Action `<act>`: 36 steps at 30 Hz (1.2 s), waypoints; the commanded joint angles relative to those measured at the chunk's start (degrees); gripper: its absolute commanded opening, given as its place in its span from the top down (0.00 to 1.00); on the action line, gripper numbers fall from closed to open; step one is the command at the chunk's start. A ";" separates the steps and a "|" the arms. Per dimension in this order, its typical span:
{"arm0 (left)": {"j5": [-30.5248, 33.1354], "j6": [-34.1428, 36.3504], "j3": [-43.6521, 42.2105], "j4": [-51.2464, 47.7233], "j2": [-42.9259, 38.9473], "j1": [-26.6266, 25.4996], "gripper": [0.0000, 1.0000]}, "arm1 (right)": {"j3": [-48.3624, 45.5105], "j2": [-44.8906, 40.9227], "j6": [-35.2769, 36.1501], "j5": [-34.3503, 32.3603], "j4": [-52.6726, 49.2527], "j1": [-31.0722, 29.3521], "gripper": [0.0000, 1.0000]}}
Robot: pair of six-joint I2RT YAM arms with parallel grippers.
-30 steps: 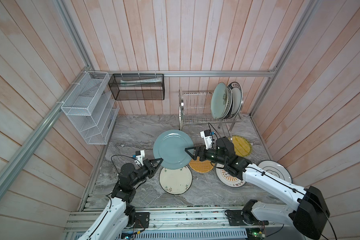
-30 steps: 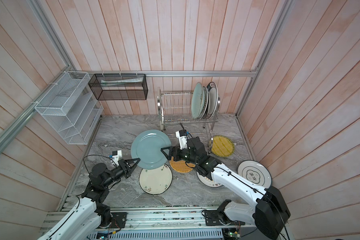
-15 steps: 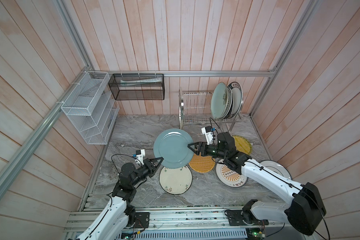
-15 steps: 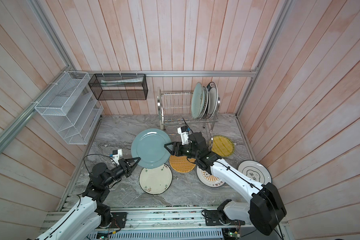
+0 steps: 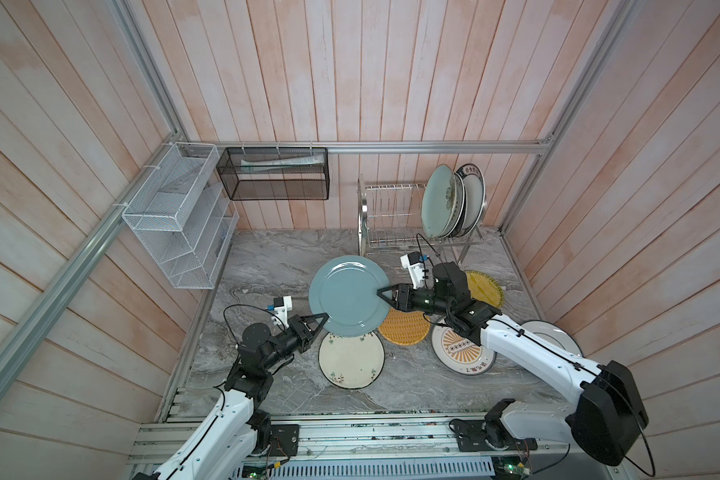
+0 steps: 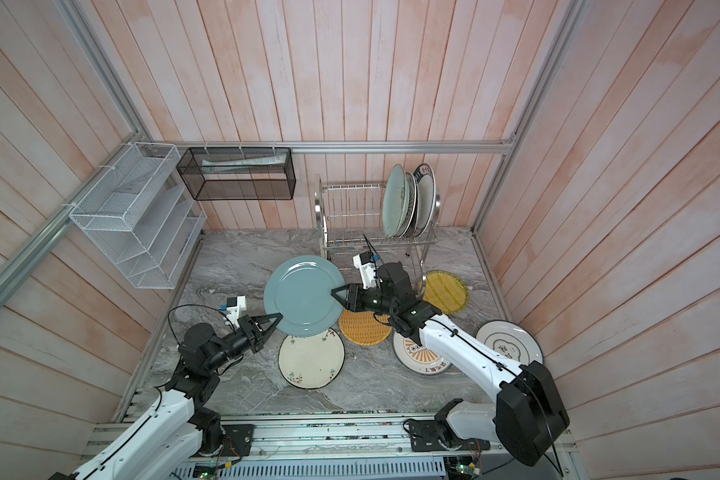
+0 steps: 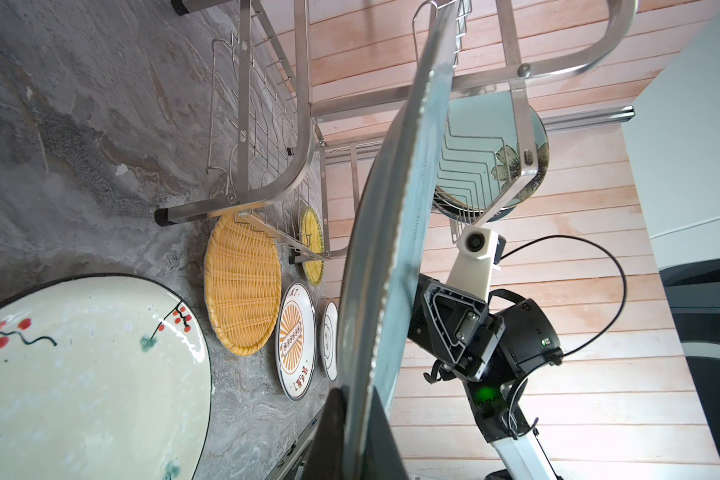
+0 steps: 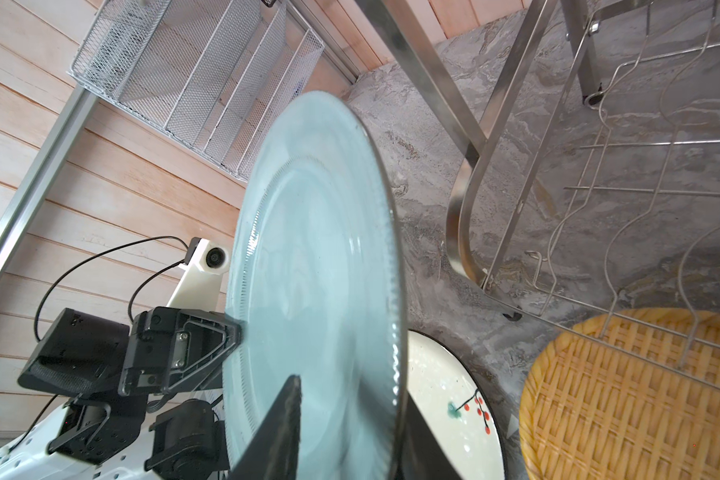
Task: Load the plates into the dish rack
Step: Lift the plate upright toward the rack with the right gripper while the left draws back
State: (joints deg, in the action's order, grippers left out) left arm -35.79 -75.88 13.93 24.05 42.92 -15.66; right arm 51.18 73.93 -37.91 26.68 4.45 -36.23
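A grey-blue plate (image 5: 346,295) (image 6: 302,295) hangs tilted above the table in front of the dish rack (image 5: 391,208) (image 6: 346,208). My left gripper (image 5: 324,319) (image 7: 356,436) is shut on its lower-left rim. My right gripper (image 5: 380,293) (image 8: 350,432) straddles the opposite rim, one finger over the plate's face and one behind it, jaws still apart. Three plates (image 5: 454,199) stand upright at the right end of the rack's upper tier. A cream floral plate (image 5: 351,359), an orange woven plate (image 5: 404,328), a sunburst plate (image 5: 458,351), a yellow plate (image 5: 485,286) and a blue-ringed plate (image 5: 553,336) lie on the table.
A white mesh organizer (image 5: 179,216) hangs on the left wall and a black mesh basket (image 5: 273,174) on the back wall. The rack's left slots hold nothing. The yellow plate lies partly under the rack's right legs.
My right gripper has slid onto the grey-blue plate's right rim and its jaws have narrowed around it. The left gripper and the plate have barely moved.
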 commanded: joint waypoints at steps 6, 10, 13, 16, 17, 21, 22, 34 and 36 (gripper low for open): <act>-3.54 4.18 3.94 7.13 0.21 -0.31 1.00 | 1.94 0.62 -0.67 3.45 1.29 -0.20 0.79; -3.51 5.26 3.90 6.46 0.59 -0.34 1.00 | 1.49 0.78 -1.02 3.49 1.61 -0.18 0.91; -3.06 6.39 3.91 5.14 0.63 -0.33 1.00 | 1.42 0.89 -0.61 3.91 1.62 -0.23 1.00; -2.62 7.38 3.91 4.17 0.44 -0.28 0.98 | 0.83 0.00 -1.00 3.65 2.02 -0.20 1.00; -2.32 7.86 3.91 3.55 0.27 -0.34 0.90 | 0.45 -0.54 -1.26 3.28 2.37 -0.27 1.00; -0.77 10.05 3.82 1.27 -1.31 -0.29 0.46 | -0.67 -2.80 -2.46 1.41 2.74 -0.32 1.00; -0.41 10.62 3.82 0.65 -1.88 -0.33 0.38 | -0.89 -3.44 -2.72 0.86 2.76 -0.26 1.00; 4.79 22.78 9.40 -11.92 -12.25 -0.07 0.00 | 1.27 -11.12 -3.22 -3.47 -1.75 -0.34 1.00; 3.48 25.50 11.21 -10.96 -13.92 -0.07 0.00 | 3.02 -12.11 -2.33 -3.05 -3.28 -0.39 1.00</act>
State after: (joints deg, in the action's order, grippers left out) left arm -31.77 -56.84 21.98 13.13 31.14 -15.81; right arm 49.65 64.47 -41.36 23.62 -1.89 -36.45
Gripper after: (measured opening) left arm 0.999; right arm 0.093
